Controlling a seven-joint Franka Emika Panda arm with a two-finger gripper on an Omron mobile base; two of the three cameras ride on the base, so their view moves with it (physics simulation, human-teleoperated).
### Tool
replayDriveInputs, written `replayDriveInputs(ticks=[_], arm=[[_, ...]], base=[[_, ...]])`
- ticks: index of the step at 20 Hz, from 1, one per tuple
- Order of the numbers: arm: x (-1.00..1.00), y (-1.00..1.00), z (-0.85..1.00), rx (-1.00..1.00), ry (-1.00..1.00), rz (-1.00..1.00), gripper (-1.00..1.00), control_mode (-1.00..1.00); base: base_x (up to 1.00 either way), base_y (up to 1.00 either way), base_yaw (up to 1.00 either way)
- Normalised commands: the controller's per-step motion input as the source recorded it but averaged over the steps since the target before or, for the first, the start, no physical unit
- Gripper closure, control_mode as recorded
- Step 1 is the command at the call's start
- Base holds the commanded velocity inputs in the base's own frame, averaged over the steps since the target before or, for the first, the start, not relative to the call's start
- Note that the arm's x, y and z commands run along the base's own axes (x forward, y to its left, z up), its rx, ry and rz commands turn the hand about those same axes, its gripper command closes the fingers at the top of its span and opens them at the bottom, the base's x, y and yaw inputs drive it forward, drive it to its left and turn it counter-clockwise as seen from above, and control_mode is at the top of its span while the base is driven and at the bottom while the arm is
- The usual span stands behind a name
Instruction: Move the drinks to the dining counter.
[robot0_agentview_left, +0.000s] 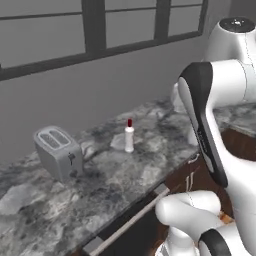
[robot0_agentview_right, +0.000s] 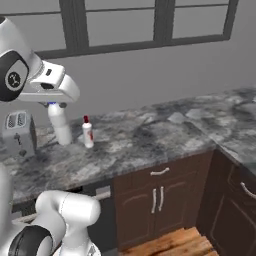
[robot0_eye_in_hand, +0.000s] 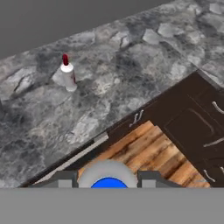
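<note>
My gripper (robot0_agentview_right: 53, 105) is shut on the blue-capped white bottle (robot0_agentview_right: 60, 126), which hangs upright below the hand. In the hand view its blue cap (robot0_eye_in_hand: 108, 183) sits between my two finger tips (robot0_eye_in_hand: 65, 179), with my gripper (robot0_eye_in_hand: 108, 178) high over the worktop's front edge. The red-capped white bottle (robot0_agentview_left: 129, 136) (robot0_agentview_right: 88, 133) (robot0_eye_in_hand: 68, 75) stands upright on the marbled worktop (robot0_agentview_left: 115, 180), apart from the gripper. The dining counter is out of view.
A silver two-slot toaster (robot0_agentview_left: 57, 152) (robot0_agentview_right: 18, 133) stands left of the red-capped bottle. A grey windowed wall (robot0_agentview_right: 150, 65) backs the worktop. Dark brown cabinets (robot0_agentview_right: 160, 197) and a wood floor (robot0_eye_in_hand: 144, 151) lie below the front edge; the worktop turns a corner at the right.
</note>
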Motion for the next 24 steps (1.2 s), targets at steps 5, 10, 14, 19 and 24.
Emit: replayDriveInputs(ticks=[5,10,14,19,24], arm=[[0.0,0.0,0.0,0.0,0.0,0.0,1.0,1.0],[0.0,0.0,0.0,0.0,0.0,0.0,1.0,1.0],[0.0,0.0,0.0,0.0,0.0,0.0,1.0,1.0],[0.0,0.0,0.0,0.0,0.0,0.0,1.0,1.0],[0.0,0.0,0.0,0.0,0.0,0.0,1.0,1.0]], base=[[0.0,0.0,-1.0],[0.0,0.0,-1.0],[0.0,0.0,-1.0],[0.16,0.08,-0.83],[1.0,0.21,-0.05]])
